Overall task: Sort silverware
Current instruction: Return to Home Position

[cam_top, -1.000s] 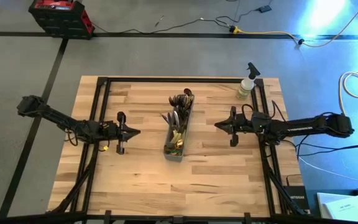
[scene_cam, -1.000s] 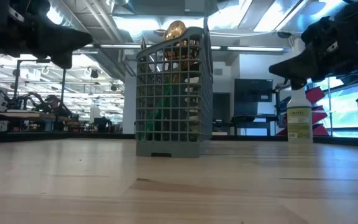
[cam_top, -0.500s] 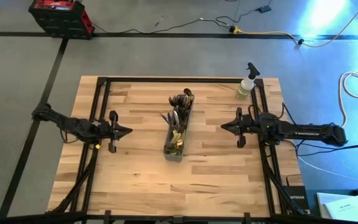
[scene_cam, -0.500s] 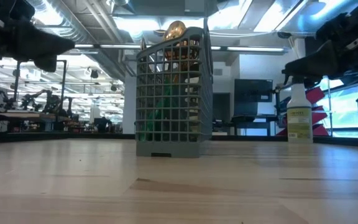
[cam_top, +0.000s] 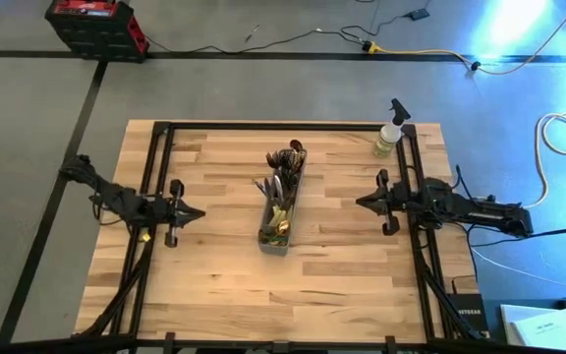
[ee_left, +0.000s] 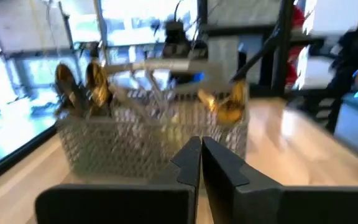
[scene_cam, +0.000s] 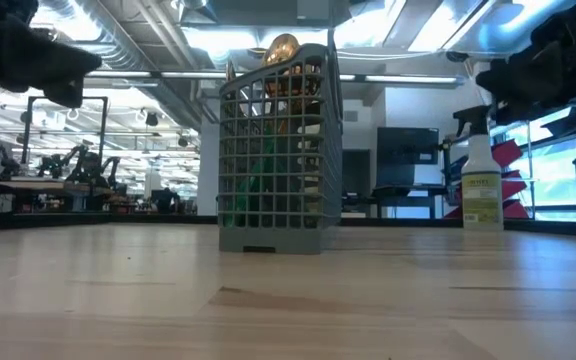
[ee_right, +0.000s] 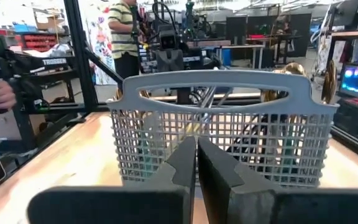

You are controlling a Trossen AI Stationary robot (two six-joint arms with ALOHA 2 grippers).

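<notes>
The silverware (cam_top: pixel 281 193), gold and dark pieces, stands upright in a grey mesh caddy (cam_top: pixel 278 218) at the table's middle; the caddy (scene_cam: pixel 278 150) rests on its base. My left gripper (cam_top: pixel 200 212) hovers shut above the table left of the caddy, pointing level at it. My right gripper (cam_top: pixel 361 203) hovers shut to the caddy's right, also pointing level at it. In the wrist views the shut fingertips of the left gripper (ee_left: pixel 200 152) and of the right gripper (ee_right: pixel 196 149) stand before the caddy, holding nothing.
A clear spray bottle (cam_top: pixel 389 138) with a black nozzle stands at the table's far right corner. Black frame rails (cam_top: pixel 160 167) run along the table's left and right sides. A person (ee_right: pixel 126 31) stands in the room beyond. Bare wood lies on both sides of the caddy.
Both arms have drawn back from the caddy, the left gripper toward the table's left edge and the right gripper toward its right edge, folding in toward their bases. Both stayed shut and level. The caddy and silverware have not moved.
</notes>
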